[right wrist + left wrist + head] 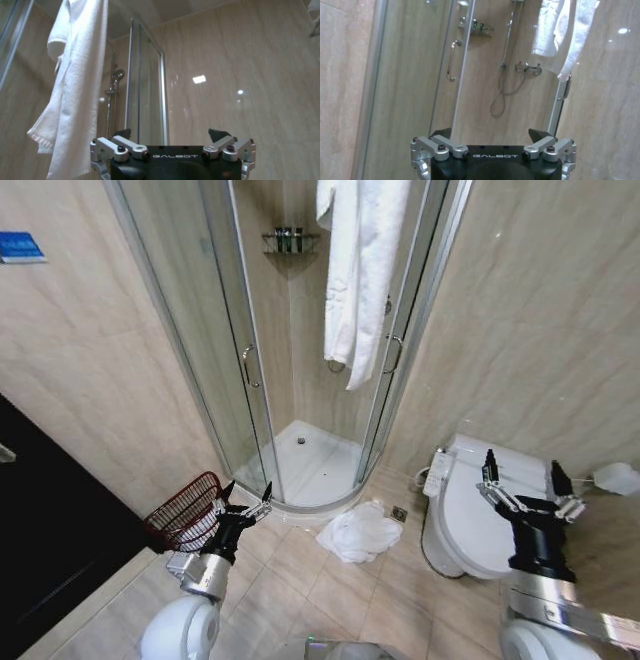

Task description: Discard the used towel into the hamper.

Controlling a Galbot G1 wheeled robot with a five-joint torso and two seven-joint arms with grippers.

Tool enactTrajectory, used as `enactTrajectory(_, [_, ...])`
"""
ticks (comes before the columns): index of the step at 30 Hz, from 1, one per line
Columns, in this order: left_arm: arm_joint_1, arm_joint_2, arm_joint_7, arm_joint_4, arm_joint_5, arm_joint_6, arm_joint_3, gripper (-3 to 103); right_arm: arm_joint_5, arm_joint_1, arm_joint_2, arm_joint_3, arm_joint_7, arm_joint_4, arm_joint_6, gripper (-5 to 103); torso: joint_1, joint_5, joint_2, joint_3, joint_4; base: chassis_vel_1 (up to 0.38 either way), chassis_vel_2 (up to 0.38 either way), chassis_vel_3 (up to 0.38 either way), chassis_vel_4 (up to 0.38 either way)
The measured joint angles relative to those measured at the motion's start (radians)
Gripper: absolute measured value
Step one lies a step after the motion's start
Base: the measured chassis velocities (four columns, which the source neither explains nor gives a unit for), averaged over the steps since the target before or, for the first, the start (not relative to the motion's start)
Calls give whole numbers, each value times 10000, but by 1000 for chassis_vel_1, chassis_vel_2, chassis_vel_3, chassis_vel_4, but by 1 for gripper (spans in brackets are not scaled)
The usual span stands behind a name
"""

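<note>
1. Between the two raised grippers, lower down, the towel (359,532) lies crumpled on the floor (300,570) tiles before the shower (310,460).
2. Left gripper (248,502): fingers apart, empty. The hamper (187,513) sits just beside it, on its outer side.
3. Right gripper (528,482): fingers apart, empty, poised over the toilet (470,515).
4. Recommended: lower one gripper onto the towel's thickest fold and pinch deep.
5. Lift fully clear before carrying; trailing cloth may snag the hamper's wire rim.
</note>
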Motion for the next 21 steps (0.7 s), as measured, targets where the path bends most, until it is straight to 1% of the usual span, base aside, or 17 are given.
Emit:
enactTrajectory(8, [0, 3, 0, 0, 0, 0, -2, 100, 411, 364, -440, 509, 118, 64, -294, 100, 0, -2, 0, 0, -1, 42, 31, 9, 9])
enactTrajectory(21, [-1, 1, 0, 0, 1, 0, -1, 100, 455, 635, -690, 533, 243, 252, -441, 100, 2, -1, -1, 0, -2, 68, 63, 69, 72])
